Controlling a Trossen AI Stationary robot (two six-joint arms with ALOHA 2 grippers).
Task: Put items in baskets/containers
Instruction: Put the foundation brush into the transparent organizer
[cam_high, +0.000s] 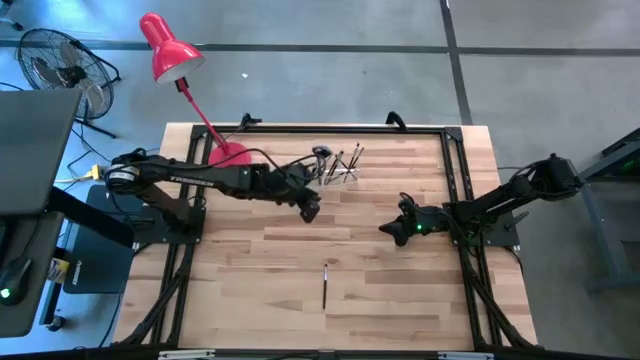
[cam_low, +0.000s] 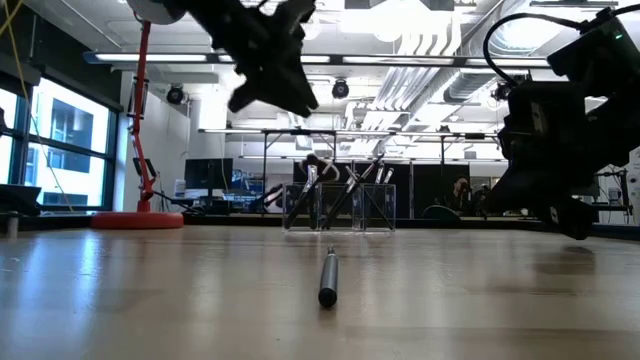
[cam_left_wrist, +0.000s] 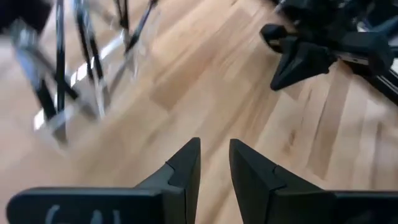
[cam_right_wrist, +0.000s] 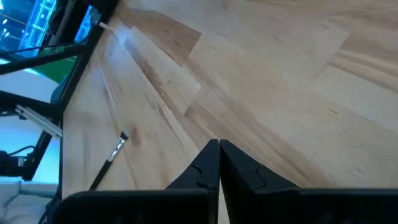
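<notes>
Left gripper hovers above the table just beside the clear holder, at about 7 o'clock of it, fingers slightly apart and empty. Holder stands near the far edge, at 12 o'clock on the table, bristling with upright brushes. Probably between picks: one brush lies alone toward 6 o'clock, well apart from both arms. Next move calls for swinging out to that stray, lowering over its thin handle and pinching it flat off the wood. Right gripper waits at 3 o'clock, fingers together, nothing held. Red desk lamp stands at 10 o'clock, clear of the path; nothing blocks the reach.
</notes>
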